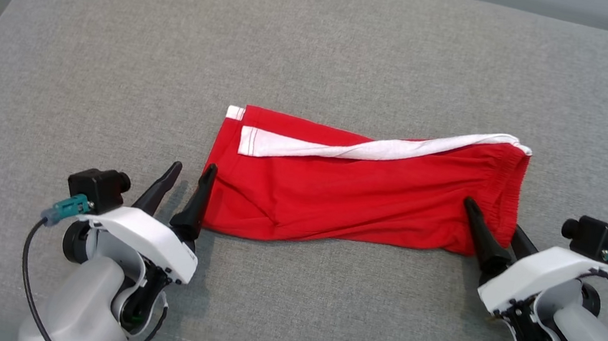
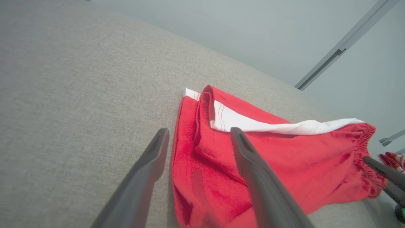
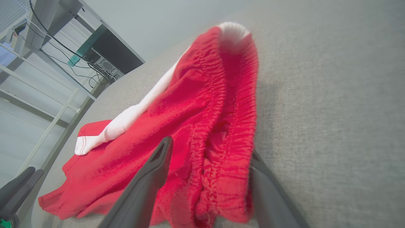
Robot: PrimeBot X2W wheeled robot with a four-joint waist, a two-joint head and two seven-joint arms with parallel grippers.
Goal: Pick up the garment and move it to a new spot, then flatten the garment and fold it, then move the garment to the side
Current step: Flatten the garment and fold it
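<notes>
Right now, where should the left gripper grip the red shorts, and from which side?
Grip the red shorts by the leg hem at its near corner, coming from the robot's left. That edge lies between the fingers of the open left gripper, and the right gripper has the waistband opposite between its fingers.

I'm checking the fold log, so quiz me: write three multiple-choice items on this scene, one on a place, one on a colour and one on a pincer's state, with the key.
1. The elastic waistband of the shorts lies toward the robot's: A) right B) left C) neither, it is tucked out of sight.
2. The stripe along the shorts is: A) blue B) white C) black.
3. The left pincer is: A) shut on cloth B) lifting the shorts C) open, at the shorts' end.
Key: 1 A, the gathered band sits between the right pincer's fingers. 2 B, a white band crosses the red cloth. 3 C, its fingers stand apart, low over the grey cushion.
</notes>
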